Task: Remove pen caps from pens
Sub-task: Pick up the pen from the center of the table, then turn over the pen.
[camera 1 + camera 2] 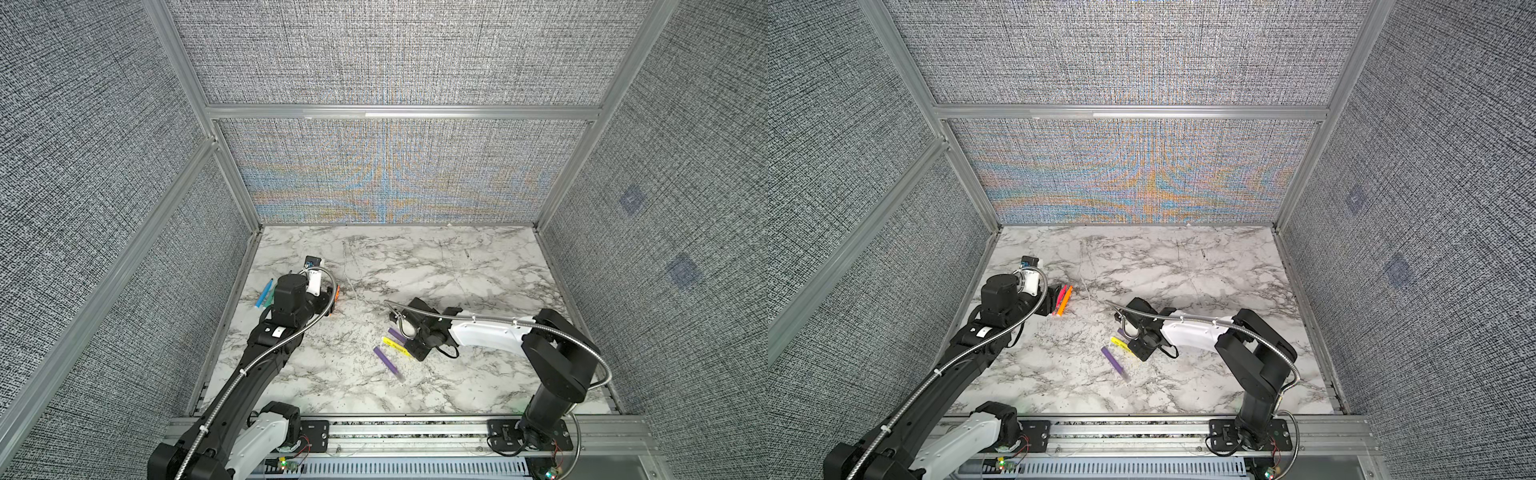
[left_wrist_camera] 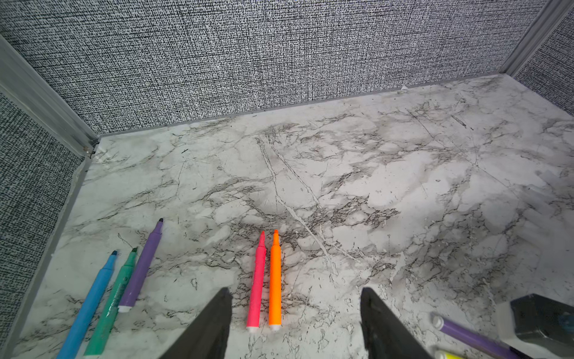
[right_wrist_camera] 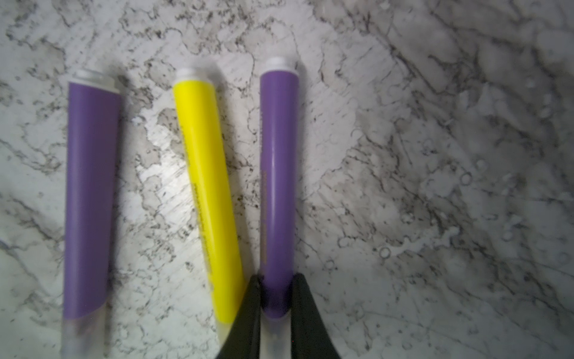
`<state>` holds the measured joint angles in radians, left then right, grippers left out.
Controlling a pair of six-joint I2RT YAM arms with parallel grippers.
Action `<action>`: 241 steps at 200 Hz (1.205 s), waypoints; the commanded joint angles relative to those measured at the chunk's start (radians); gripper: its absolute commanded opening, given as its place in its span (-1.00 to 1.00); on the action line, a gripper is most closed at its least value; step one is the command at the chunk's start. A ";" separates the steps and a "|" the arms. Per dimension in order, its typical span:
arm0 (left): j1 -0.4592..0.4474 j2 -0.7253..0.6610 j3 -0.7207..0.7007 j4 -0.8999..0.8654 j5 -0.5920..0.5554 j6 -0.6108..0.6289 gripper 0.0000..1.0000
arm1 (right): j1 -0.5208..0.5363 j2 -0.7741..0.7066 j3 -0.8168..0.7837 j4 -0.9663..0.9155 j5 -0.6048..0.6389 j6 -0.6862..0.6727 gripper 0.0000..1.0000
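Pens (image 2: pixel 275 279) lie on veined marble tabletop (image 1: pixel 457 266) inside grey woven walls (image 1: pixel 395 54) — right claw (image 3: pixel 277 279) clamps purple pen (image 3: pixel 278 171), left claw (image 2: pixel 295 290) wide.

I count eight pens (image 1: pixel 387 362) on the surface (image 2: pixel 403 186). One is a yellow pen (image 3: pixel 206 199), which I take as my landmark. Three are purple: the first purple pen (image 3: pixel 88 199) and the second purple pen (image 3: pixel 277 186) lie just beside the yellow pen, one on either side, and the third purple pen (image 2: pixel 143 264) lies well apart from it. Also well apart from the yellow pen, I count one blue pen (image 2: pixel 90 304), one teal pen (image 2: pixel 116 298), one pink pen (image 2: pixel 257 286) and one orange pen (image 2: pixel 275 279). I can make out three clear caps (image 3: pixel 82 335): one on the yellow pen and one on each purple neighbour. Five pens show bare tips.
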<state>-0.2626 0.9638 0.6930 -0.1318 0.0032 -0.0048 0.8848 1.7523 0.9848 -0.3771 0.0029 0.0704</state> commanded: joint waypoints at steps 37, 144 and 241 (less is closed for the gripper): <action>-0.095 -0.082 -0.055 0.134 -0.024 0.108 0.31 | -0.052 -0.115 -0.063 0.028 0.119 0.038 -0.94; -0.481 -0.326 -0.382 0.648 -0.201 0.673 0.36 | -0.151 -0.525 -0.215 0.145 -0.169 0.088 -0.99; -0.919 0.249 -0.507 1.757 -0.632 1.656 0.42 | -0.093 -0.528 0.018 -0.057 -0.260 0.087 -1.00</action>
<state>-1.1393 1.0771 0.1780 1.1717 -0.5045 1.2903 0.7685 1.2072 0.9463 -0.3485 -0.2634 0.1635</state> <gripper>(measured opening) 0.697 0.151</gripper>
